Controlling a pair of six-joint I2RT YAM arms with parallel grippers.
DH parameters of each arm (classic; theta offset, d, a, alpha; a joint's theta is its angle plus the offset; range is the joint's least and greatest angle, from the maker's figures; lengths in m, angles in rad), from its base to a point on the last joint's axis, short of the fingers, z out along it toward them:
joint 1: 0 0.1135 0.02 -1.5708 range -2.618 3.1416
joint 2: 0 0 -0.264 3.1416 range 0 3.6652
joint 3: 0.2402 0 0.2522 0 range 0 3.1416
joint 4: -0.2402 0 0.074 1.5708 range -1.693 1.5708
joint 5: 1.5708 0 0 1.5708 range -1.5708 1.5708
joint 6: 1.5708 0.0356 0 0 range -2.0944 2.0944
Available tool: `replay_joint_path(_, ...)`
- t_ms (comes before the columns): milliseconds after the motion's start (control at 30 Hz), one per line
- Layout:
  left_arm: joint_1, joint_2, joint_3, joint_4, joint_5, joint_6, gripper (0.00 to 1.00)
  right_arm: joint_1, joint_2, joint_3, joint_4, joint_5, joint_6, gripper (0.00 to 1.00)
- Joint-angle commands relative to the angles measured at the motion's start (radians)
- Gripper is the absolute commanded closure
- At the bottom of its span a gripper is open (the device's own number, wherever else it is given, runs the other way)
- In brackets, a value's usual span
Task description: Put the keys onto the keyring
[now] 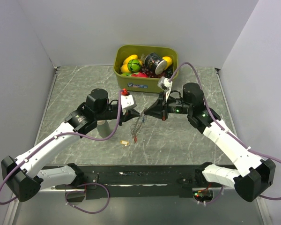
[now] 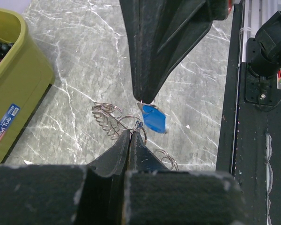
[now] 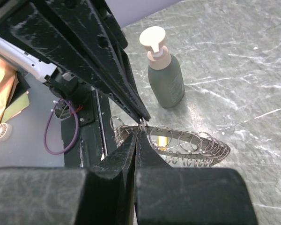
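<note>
Veined tabletop (image 1: 84, 84) — keyring (image 3: 206, 149) above, pale walls (image 1: 75, 28) (three)

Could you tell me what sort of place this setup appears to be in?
Probably a robotics lab test cell: plain partition walls box in a marble-patterned table, two robot arms are bolted at its near edge, and an olive bin holds toy fruit as props.

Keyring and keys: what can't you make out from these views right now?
Top view: where the silvery looped metal keyring is gripped; too small, both arms crowd it.
Left wrist view: whether the blue-tagged key is threaded on; the right fingers cover its head.
Right wrist view: that key, hidden under the same fingers.
Red-tagged key: not made out in either wrist view.
</note>
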Motion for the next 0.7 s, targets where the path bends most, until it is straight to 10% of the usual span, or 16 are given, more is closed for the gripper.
replay_joint_path(0,-0.005,-0.021,0.043,0.075,0.001,-0.004,0.99,0.006,-0.022,0.035,0.023,-0.020,-0.005,1.00)
replay_joint_path(667,-0.006,-0.016,0.050,0.070,0.019,-0.017,0.99,0.022,0.059,0.100,-0.013,-0.015,-0.005,1.00)
